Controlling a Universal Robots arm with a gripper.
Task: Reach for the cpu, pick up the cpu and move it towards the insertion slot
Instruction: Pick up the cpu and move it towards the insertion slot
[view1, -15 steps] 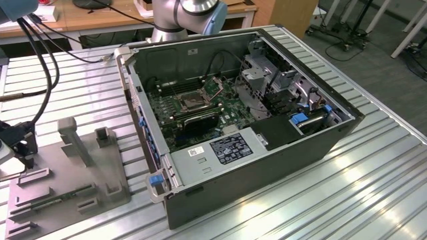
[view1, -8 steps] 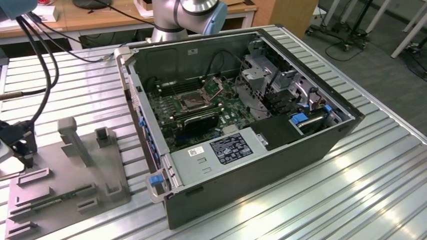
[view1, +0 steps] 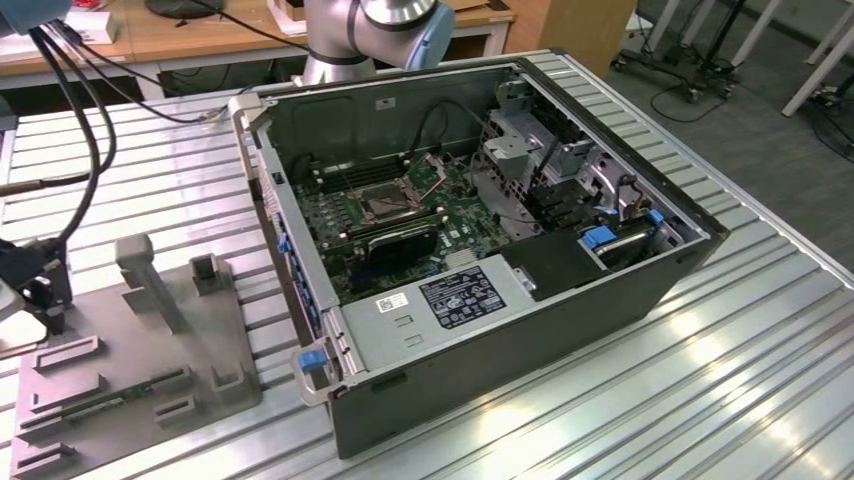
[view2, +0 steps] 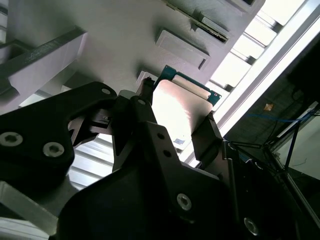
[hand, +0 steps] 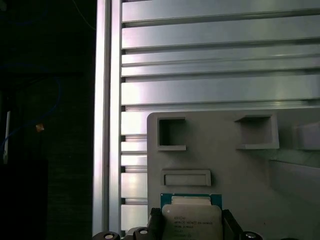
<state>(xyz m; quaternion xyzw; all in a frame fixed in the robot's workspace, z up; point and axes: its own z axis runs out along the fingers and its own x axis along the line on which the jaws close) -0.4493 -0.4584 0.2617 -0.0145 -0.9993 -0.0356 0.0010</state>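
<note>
The cpu (view2: 181, 102), a thin square chip with a pale metal face and a green rim, sits between my gripper's (view2: 176, 116) two dark fingers (view2: 207, 132), over the grey plastic fixture (view2: 115, 35). Both fingers touch its opposite edges, so the gripper is shut on it. The first wrist view has the cpu (hand: 192, 216) in the gripper (hand: 192, 227) at one end of the fixture (hand: 225, 160), by its square recesses. In the exterior view the gripper (view1: 24, 292) is at the far left edge. The insertion slot (view1: 380, 205) lies on the green board inside the open computer case (view1: 534, 320).
The grey fixture plate (view1: 120, 390) with upright posts stands on the slatted metal table (view1: 694, 400), at the exterior view's left of the case. A green memory stick (view1: 127, 393) lies in it. Black cables (view1: 80, 130) hang down to the wrist. The arm's base (view1: 360, 40) stands behind the case.
</note>
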